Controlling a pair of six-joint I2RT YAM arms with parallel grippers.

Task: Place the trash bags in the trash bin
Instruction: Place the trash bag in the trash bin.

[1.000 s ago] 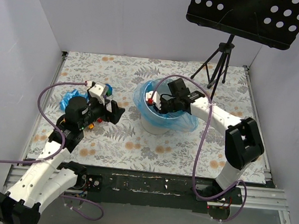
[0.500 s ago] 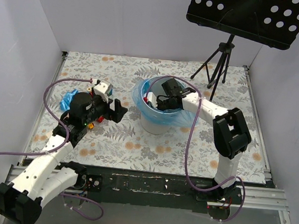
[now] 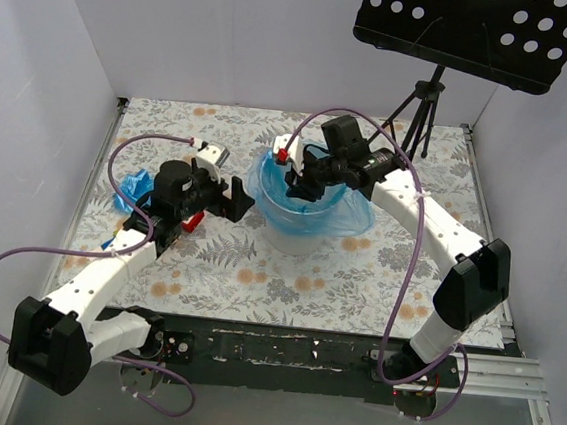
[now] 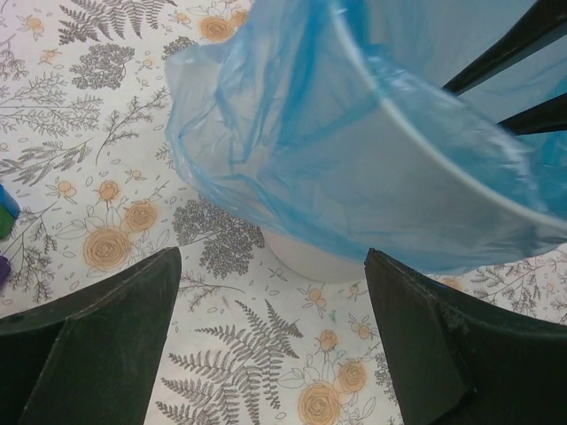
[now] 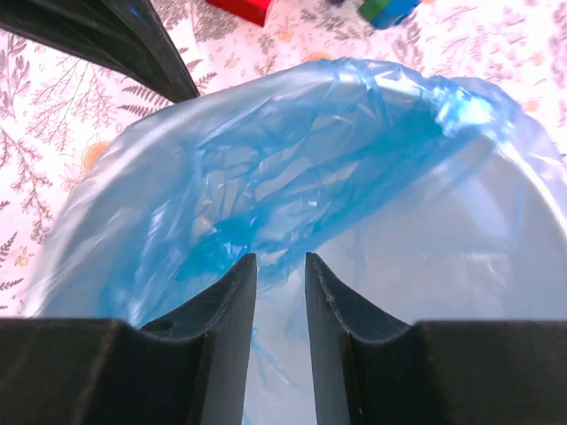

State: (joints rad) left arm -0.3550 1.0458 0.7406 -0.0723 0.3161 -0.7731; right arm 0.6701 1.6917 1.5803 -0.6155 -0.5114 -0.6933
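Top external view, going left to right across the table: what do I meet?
Loose blue bag → left pincer → trash bin → music stand. The right pincer hangs over the bin, so it is left out.

A blue trash bag (image 3: 352, 215) overhangs the trash bin (image 3: 295, 242).

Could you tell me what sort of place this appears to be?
Probably a lab test cell, not a home: plain white panels wall in a floral-covered table, the left arm and right arm are bolted to a metal frame, and a music stand stands behind.
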